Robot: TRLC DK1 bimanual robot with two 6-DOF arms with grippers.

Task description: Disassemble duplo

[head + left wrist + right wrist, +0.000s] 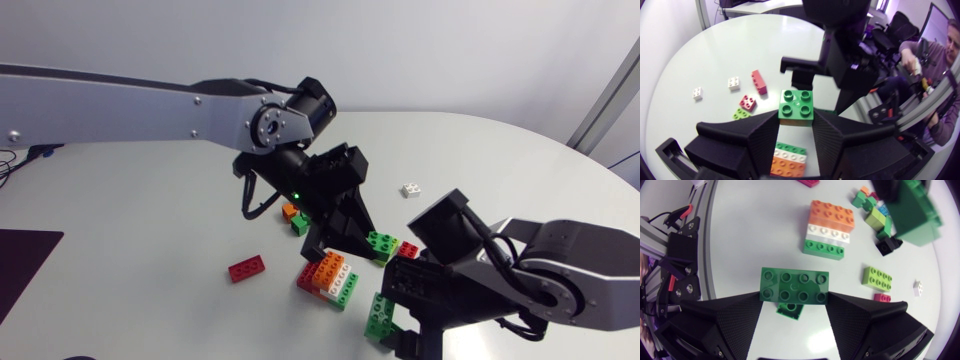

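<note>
My left gripper (796,119) is shut on a green two-by-two brick (796,102), held above the table over a stack of orange, white and green bricks (788,159). In the head view that stack (330,278) lies just below the left gripper (338,240). My right gripper (794,299) is shut on a dark green two-by-four brick (795,286), which has a smaller green brick (790,309) stuck under it. This gripper (392,325) is at the front of the table, right of the stack (827,228). The two grippers are close together.
Loose bricks lie around: a red one (246,268) left of the stack, small orange and green ones (293,215) behind it, a green (382,245) and a red one (408,250) to its right, and a small white one (410,190) further back.
</note>
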